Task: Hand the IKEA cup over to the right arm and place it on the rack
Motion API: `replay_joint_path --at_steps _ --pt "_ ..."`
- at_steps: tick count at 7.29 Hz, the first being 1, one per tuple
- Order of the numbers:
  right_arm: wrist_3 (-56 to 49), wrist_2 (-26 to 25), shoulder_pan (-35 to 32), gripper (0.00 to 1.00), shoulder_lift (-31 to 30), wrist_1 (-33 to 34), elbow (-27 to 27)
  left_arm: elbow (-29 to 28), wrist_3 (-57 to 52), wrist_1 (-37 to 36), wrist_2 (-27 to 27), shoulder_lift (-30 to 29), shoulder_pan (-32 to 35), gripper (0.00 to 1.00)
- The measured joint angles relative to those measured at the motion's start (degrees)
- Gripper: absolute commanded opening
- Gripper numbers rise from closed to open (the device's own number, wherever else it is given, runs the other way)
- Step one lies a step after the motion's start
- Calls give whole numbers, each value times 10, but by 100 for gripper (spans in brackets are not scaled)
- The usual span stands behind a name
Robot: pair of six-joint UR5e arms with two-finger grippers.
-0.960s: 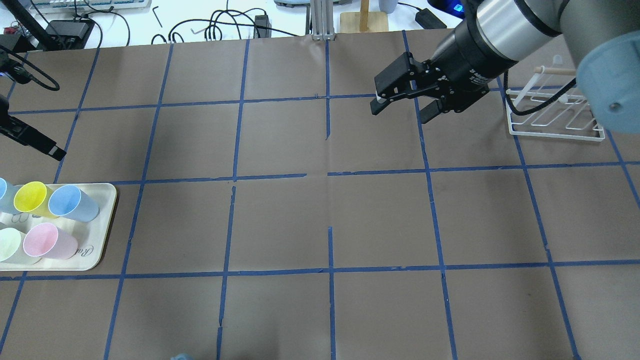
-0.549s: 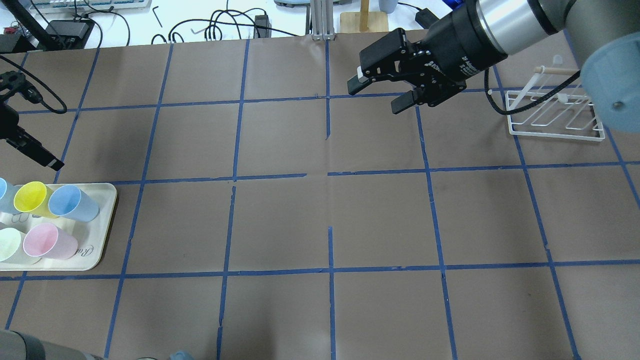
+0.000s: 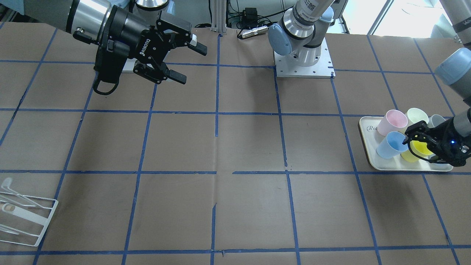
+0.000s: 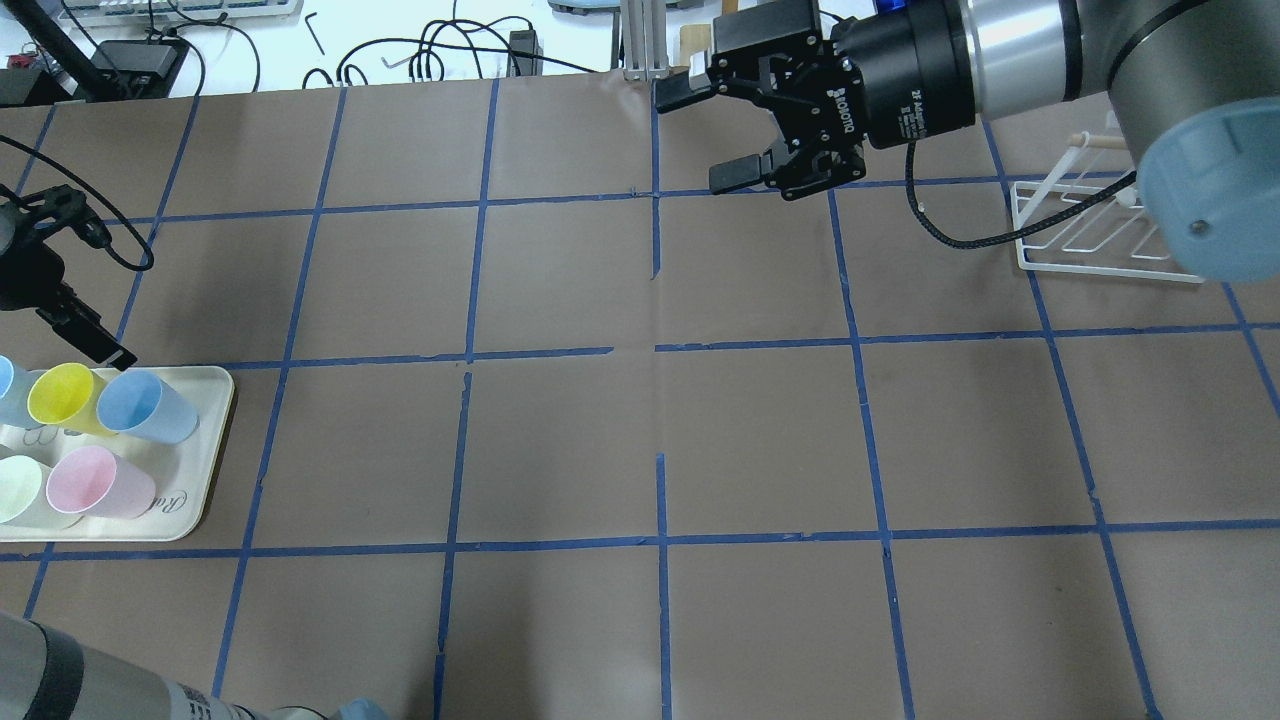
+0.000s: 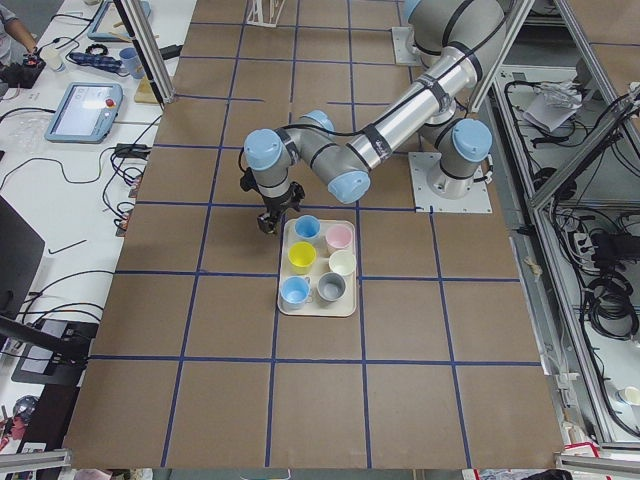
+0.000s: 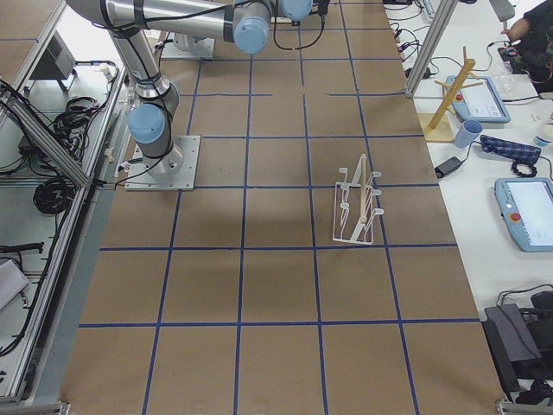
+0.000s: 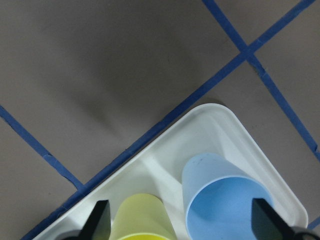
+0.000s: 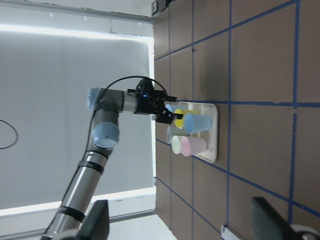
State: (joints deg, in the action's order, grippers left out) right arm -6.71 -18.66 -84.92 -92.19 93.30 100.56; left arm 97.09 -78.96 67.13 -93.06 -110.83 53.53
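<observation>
The IKEA cup (image 4: 145,405), a pale sky-blue tumbler, stands on the cream tray (image 4: 215,440) at its far corner, next to a yellow tumbler (image 4: 60,393). It also shows in the front view (image 3: 390,144) and the left wrist view (image 7: 225,200). My left gripper (image 4: 100,345) is open and empty, just above the tray's far edge, with the yellow and blue cups below its fingers (image 7: 100,220). My right gripper (image 4: 700,137) is open and empty, high over the table's far middle, pointing left. The white wire rack (image 4: 1100,240) stands at the far right.
A second light-blue tumbler (image 4: 3,390), a pink one (image 4: 95,480) and a pale green one (image 4: 20,488) share the tray; a grey one (image 3: 436,119) shows in the front view. Cables and a wooden stand (image 4: 728,40) lie beyond the far edge.
My right gripper has swung left and toward the far edge, turning to point left. My left gripper has moved nearer to the tray's far edge.
</observation>
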Motion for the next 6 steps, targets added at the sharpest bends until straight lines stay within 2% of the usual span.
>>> replay_joint_path --at_steps 3,4,6 --pt "17 89 6 100 3 -2 47 58 -26 -77 -16 -1 -4 100" --pt "49 108 5 100 3 -2 50 67 -29 -86 -21 0 -5 100" --pt "113 117 3 100 1 -2 52 73 -35 -90 -22 0 -7 93"
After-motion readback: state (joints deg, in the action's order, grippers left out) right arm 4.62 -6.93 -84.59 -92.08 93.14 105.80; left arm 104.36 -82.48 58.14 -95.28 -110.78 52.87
